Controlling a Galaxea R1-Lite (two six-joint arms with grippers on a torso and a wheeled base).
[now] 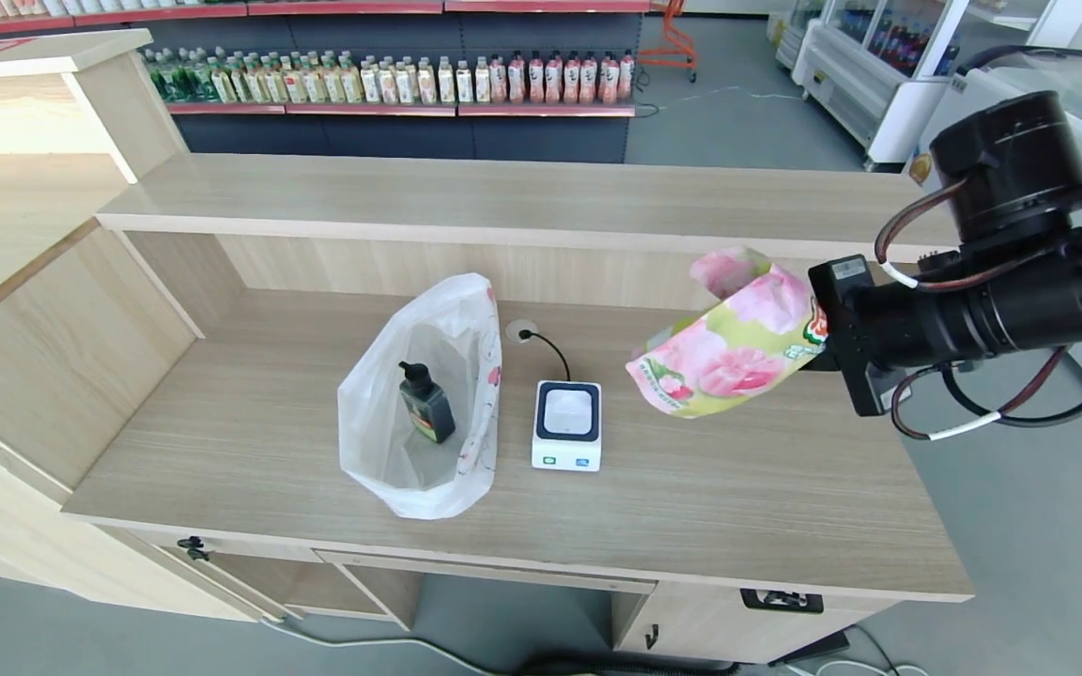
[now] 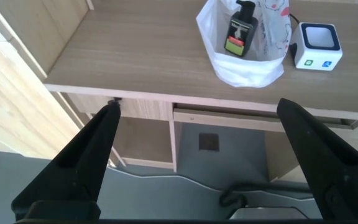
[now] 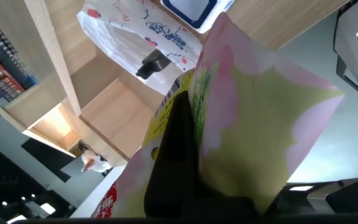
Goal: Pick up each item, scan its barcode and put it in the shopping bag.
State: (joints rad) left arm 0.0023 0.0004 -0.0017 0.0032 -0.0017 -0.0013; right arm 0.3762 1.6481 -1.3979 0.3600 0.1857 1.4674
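My right gripper [image 1: 818, 352] is shut on a pink-and-green flowered packet [image 1: 734, 343], held in the air to the right of the white barcode scanner [image 1: 566, 424]. The right wrist view has the packet [image 3: 260, 118] close up, a barcode strip along its edge, one dark finger [image 3: 176, 162] pressed on it. A white plastic shopping bag [image 1: 428, 394] stands open on the counter left of the scanner, with a dark pump bottle [image 1: 425, 403] upright inside. My left gripper [image 2: 197, 155] hangs open above the level of the counter top, nothing between its fingers; beyond it the bag [image 2: 244, 59] and scanner [image 2: 317, 45] show.
The wooden counter [image 1: 691, 498] has a raised back ledge [image 1: 503, 202] and a side wall on the left. A black cable [image 1: 550, 349] runs from the scanner to a hole in the counter. Store shelves with bottles [image 1: 391, 80] stand behind.
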